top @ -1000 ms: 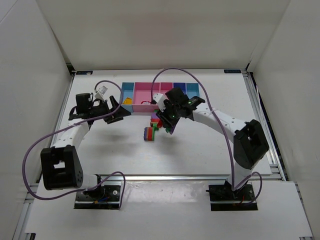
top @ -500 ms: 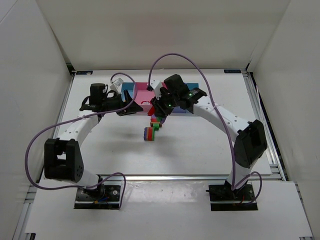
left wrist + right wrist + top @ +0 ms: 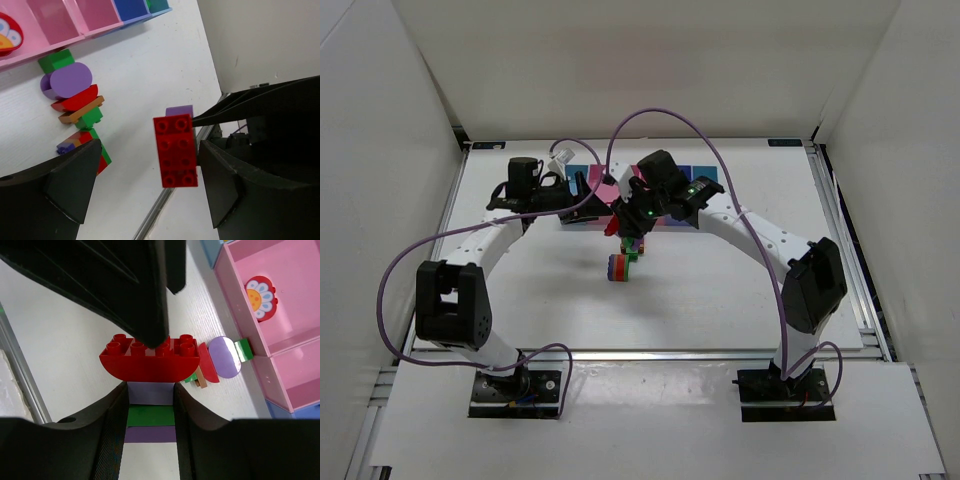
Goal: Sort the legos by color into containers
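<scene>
1. Your right gripper (image 3: 150, 402) is pinching a small stack of bricks (image 3: 150, 416) in the air, in front of the tray (image 3: 280, 305). A red brick (image 3: 175, 150) sits on top of the stack.
2. Your left gripper (image 3: 150, 162) is spread on both sides of this red brick. I cannot tell if a finger touches it.
3. I judge the step in hand to be pulling the red brick off the stack.
4. Next, you should press the left fingers together on its long sides. Pull straight away while the right gripper holds firm, then carry the brick to its place in the tray.
5. Some loose bricks (image 3: 75, 95) lie on the table (image 3: 150, 65), just beside the tray wall.
</scene>
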Action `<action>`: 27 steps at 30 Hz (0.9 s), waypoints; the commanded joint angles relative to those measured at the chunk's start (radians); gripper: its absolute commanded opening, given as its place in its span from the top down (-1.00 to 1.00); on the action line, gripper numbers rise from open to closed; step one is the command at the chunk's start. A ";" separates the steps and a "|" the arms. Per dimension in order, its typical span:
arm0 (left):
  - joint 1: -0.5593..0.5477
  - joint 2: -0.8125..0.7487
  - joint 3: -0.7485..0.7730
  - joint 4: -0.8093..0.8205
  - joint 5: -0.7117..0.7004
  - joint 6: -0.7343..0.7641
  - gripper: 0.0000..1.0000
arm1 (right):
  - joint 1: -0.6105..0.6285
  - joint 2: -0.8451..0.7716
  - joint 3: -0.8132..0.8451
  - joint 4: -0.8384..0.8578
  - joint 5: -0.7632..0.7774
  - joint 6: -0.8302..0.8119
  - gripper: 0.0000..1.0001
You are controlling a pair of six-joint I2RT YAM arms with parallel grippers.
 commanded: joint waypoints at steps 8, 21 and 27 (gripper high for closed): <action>-0.049 0.012 0.032 0.042 0.113 0.015 -0.78 | 0.009 0.018 0.050 0.041 -0.020 -0.007 1.00; -0.071 0.036 0.028 0.060 0.164 0.013 -0.58 | 0.009 0.032 0.061 0.052 -0.014 -0.009 1.00; -0.071 0.030 0.018 0.078 0.168 0.006 0.07 | 0.011 0.027 0.052 0.054 -0.012 -0.007 1.00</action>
